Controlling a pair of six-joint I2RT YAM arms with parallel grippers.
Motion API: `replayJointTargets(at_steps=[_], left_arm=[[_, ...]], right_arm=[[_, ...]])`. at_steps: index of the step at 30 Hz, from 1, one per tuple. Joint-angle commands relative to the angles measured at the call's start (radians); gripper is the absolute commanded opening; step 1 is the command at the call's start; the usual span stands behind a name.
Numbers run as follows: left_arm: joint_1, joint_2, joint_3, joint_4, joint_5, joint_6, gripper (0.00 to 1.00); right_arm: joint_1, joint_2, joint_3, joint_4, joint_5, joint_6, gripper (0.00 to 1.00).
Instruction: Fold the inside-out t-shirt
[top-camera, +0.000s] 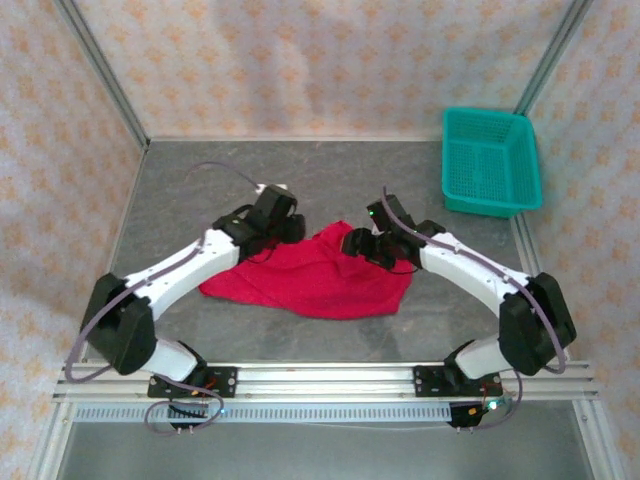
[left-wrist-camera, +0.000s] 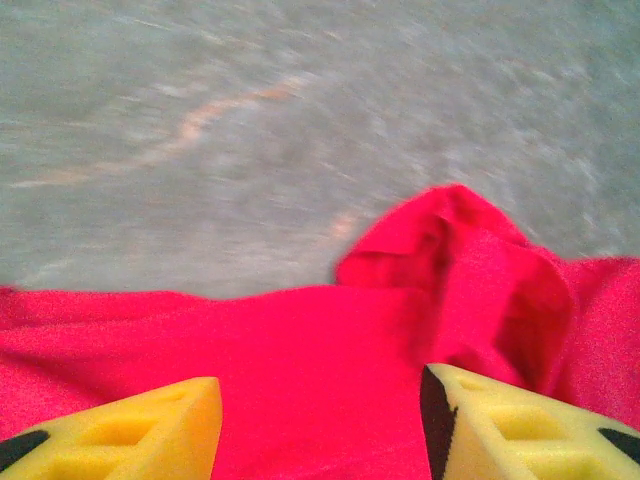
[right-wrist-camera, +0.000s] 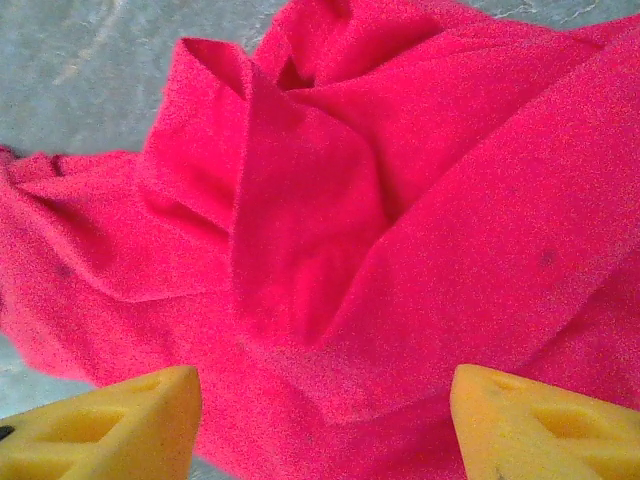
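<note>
The inside-out t-shirt (top-camera: 310, 275) lies crumpled in a bright red heap on the grey table between the two arms. My left gripper (top-camera: 285, 228) hovers at its back edge, near the middle. In the left wrist view its yellow fingers (left-wrist-camera: 150, 430) stand apart over flat red cloth (left-wrist-camera: 320, 340), with a raised fold (left-wrist-camera: 470, 250) ahead to the right. My right gripper (top-camera: 362, 245) is over the shirt's far right part. The right wrist view has its yellow fingers (right-wrist-camera: 540, 425) spread wide above bunched folds (right-wrist-camera: 300, 200). Nothing is pinched between either pair.
A teal mesh basket (top-camera: 490, 160) sits at the back right corner of the table. Bare grey tabletop (top-camera: 330, 175) lies beyond the shirt. Patterned walls enclose the table on three sides, and an aluminium rail (top-camera: 320, 380) runs along the near edge.
</note>
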Motion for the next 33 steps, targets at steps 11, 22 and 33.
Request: replayJointTargets(at_steps=[11, 22, 33], left_arm=[[0.425, -0.285, -0.267, -0.243, -0.011, -0.062, 0.59], [0.550, -0.140, -0.370, -0.202, -0.042, -0.066, 0.54], [0.551, -0.039, -0.347, -0.128, -0.102, -0.048, 0.38]], right_arm=[[0.101, 0.226, 0.119, -0.013, 0.155, -0.077, 0.55], [0.095, 0.219, 0.136, -0.037, 0.209, -0.088, 0.00], [0.069, 0.223, 0.133, -0.020, 0.163, -0.087, 0.00]])
